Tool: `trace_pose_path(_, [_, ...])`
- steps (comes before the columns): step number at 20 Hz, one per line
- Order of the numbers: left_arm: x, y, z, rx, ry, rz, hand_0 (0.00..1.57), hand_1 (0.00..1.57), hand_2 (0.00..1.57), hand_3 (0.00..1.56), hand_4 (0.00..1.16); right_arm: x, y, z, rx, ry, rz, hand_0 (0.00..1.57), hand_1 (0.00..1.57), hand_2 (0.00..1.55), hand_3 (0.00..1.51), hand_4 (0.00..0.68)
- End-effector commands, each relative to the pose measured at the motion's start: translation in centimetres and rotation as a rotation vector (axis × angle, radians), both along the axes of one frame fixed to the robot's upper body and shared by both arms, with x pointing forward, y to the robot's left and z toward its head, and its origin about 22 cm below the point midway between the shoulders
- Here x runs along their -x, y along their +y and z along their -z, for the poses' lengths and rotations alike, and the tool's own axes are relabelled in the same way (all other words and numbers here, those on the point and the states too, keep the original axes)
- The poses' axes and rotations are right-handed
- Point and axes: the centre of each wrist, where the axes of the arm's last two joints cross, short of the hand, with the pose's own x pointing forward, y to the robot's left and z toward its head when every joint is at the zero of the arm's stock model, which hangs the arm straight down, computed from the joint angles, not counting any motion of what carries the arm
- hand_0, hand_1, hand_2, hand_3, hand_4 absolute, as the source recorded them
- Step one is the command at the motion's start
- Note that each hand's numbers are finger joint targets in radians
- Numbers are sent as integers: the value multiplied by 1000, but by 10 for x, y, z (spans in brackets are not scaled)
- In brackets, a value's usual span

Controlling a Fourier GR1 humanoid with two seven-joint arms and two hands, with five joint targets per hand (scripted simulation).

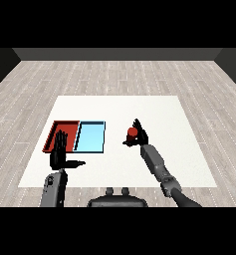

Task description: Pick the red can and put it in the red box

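While grey planks surround the white table (119, 107), right robot hand (139, 137) is open around red can (132, 132).

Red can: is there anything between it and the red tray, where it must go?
Yes. The red can is at the right hand, right of both trays. The blue tray lies between it and the red tray. The left hand is raised in front of the red tray.

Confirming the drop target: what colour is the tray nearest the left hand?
Red. The red tray lies just beyond the left hand, seen in the head view.
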Motion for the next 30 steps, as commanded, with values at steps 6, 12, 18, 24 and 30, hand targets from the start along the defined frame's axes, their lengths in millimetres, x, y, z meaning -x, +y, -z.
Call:
trace_pose_path(6, [0, 14, 0, -10, -1, -13, 0, 0, 0, 0, 0, -17, 17, -5, 14, 3, -13, 0, 0, 0, 0, 0])
trace_pose_path(12, [15, 23, -6, -2, -19, -21, 0, 0, 0, 0, 0, -18, 21, -6, 29, 17, -29, 0, 0, 0, 0, 0])
trace_pose_path(18, [0, 28, -19, -14, -12, -10, 0, 0, 0, 0, 0, -22, 30, -13, 55, 97, 56, 0, 0, 0, 0, 0])
trace_pose_path(24, [-8, 6, 11, 8, -12, -24, 0, 0, 0, 0, 0, -26, 31, -14, 352, 158, 200, 1447, 1447, 1454, 1411, 534])
trace_pose_path(30, [-3, 10, 4, -4, 7, -23, 0, 0, 0, 0, 0, -18, 33, -7, 440, 243, 188, 1480, 1480, 1458, 1412, 534])
